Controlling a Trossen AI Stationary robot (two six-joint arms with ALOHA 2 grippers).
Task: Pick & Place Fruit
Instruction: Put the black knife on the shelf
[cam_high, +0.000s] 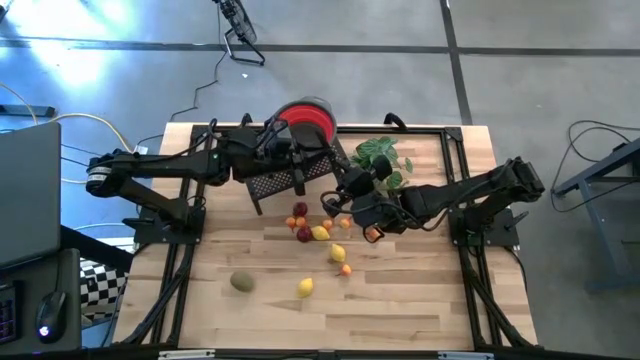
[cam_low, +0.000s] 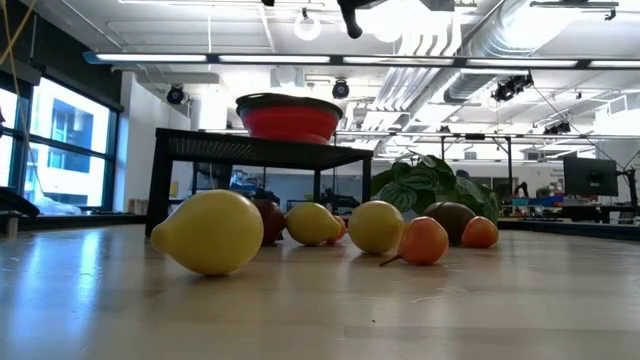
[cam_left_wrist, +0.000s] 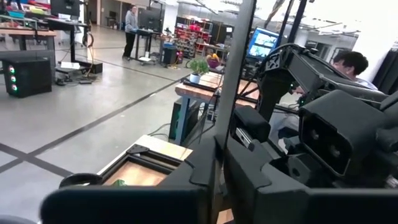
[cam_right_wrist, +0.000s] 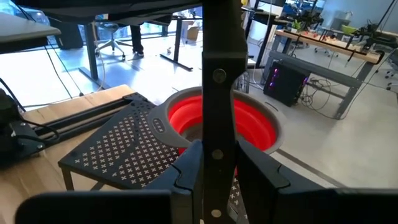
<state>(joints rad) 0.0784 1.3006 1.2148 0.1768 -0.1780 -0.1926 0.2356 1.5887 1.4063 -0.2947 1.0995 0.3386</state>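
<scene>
High view: fruit (cam_high: 318, 232) lies scattered mid-tabletop (cam_high: 420, 300), before a perforated black stand (cam_high: 290, 172) carrying a red bowl (cam_high: 305, 116); leafy plant (cam_high: 380, 158) beside. Left pincer (cam_high: 300, 180) together; right pincer (cam_high: 372, 232) part open, holding nothing.

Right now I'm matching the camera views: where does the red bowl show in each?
High view: red bowl at the table's far edge, centre.
Low view: red bowl on the black perforated stand.
Left wrist view: not in it.
Right wrist view: red bowl centre, behind the gripper.
Shared landmark: the stand.
</scene>
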